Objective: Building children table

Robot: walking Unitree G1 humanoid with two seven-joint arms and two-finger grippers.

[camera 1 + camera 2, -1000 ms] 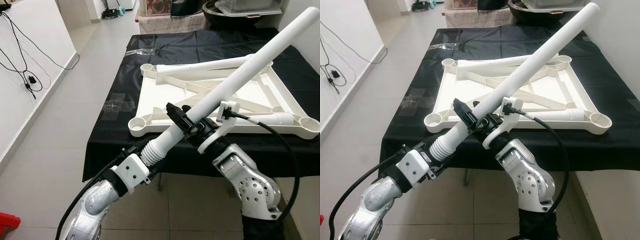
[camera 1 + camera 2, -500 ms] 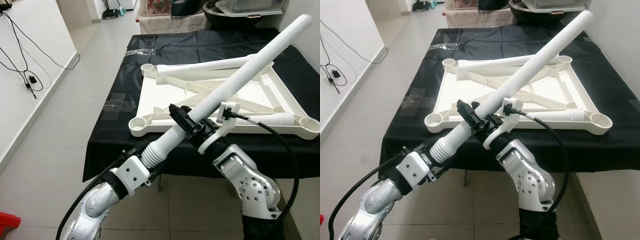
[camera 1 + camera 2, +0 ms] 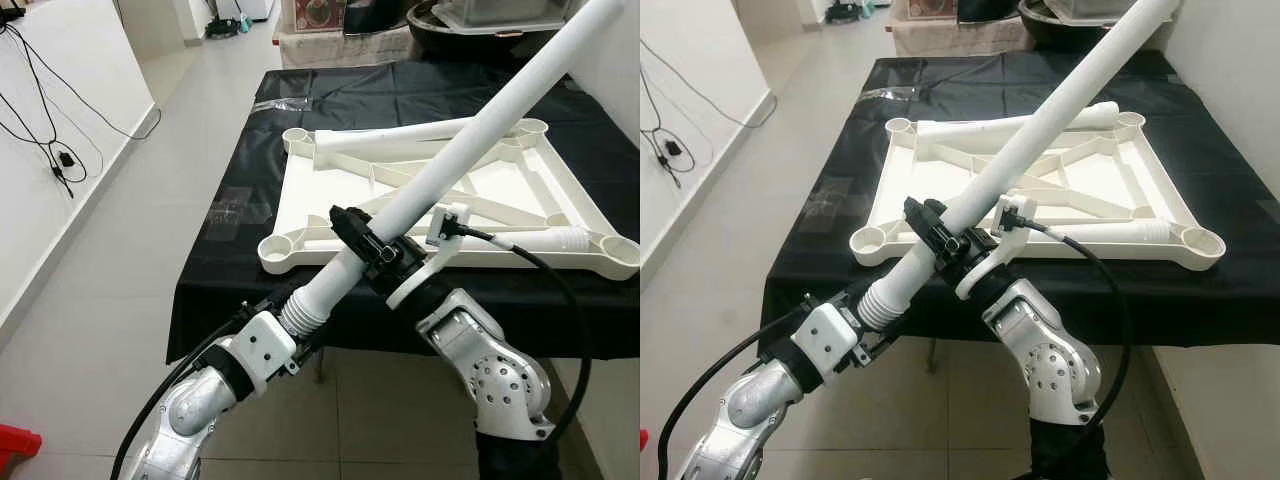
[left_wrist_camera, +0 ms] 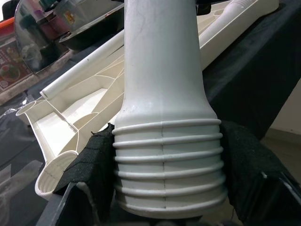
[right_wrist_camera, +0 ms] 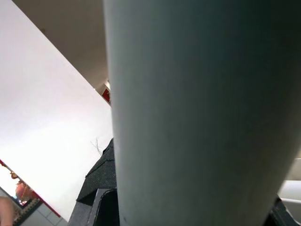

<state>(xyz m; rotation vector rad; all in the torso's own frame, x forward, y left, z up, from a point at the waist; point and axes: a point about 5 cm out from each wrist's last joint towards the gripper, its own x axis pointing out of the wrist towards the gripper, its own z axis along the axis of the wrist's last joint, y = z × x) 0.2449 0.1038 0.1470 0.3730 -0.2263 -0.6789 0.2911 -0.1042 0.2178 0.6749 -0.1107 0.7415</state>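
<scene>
A long white table leg (image 3: 470, 140) slants up from low left to high right over the upturned white tabletop (image 3: 300, 215). My left gripper (image 3: 297, 312) is shut on the leg's ribbed end (image 4: 167, 174), with black pads (image 4: 89, 165) on either side. My right gripper (image 3: 365, 245) is shut on the leg's smooth shaft (image 5: 197, 117) further up, just before the tabletop's near-left corner socket (image 3: 276, 250). A second leg (image 3: 400, 135) lies along the tabletop's far edge. A third leg (image 3: 545, 240) lies along the near edge on the right.
The tabletop rests on a table draped in black cloth (image 3: 230, 290), with clear tape (image 3: 235, 205) stuck on its left part. Cables (image 3: 50, 150) hang on the left wall. Tubs and a box (image 3: 480, 20) stand behind the table. A red object (image 3: 15, 445) lies on the tiled floor.
The held leg has tilted steeper, its far end rising out of the top of the picture. Both grippers keep their hold and have shifted slightly left.
</scene>
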